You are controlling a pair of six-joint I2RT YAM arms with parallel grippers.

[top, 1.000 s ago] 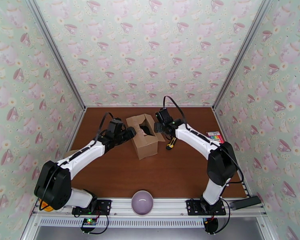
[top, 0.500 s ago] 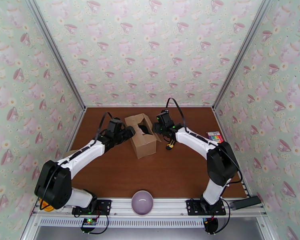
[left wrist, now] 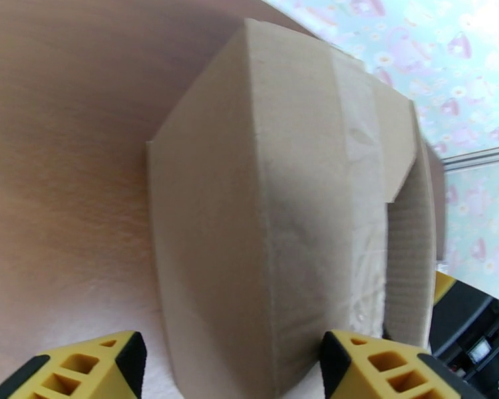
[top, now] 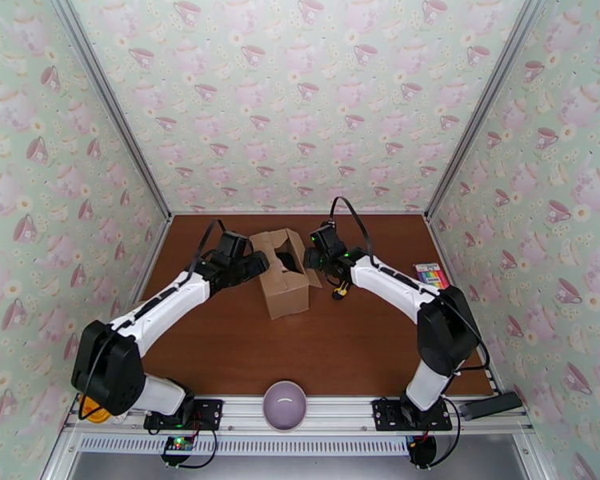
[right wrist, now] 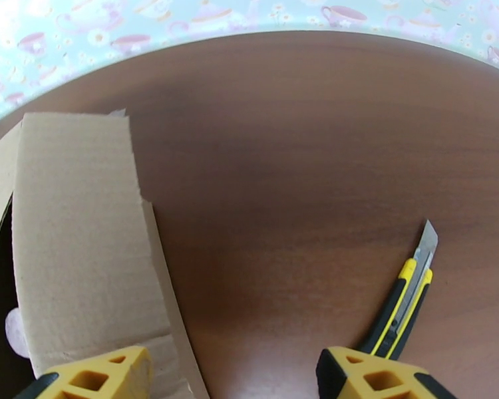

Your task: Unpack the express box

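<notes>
Express box (top: 284, 275): stands on bench (top: 300, 354), flaps open. Left tool (top: 258, 266): released, fingers spread astride box's left side. Right tool (top: 313, 257): released, above box's right flap. Knife (right wrist: 402, 297): lies right of box.

One express box (top: 284, 270), one utility knife (right wrist: 404, 304), one bowl (top: 285, 405) (purple), one marker pack (top: 431, 275).
</notes>
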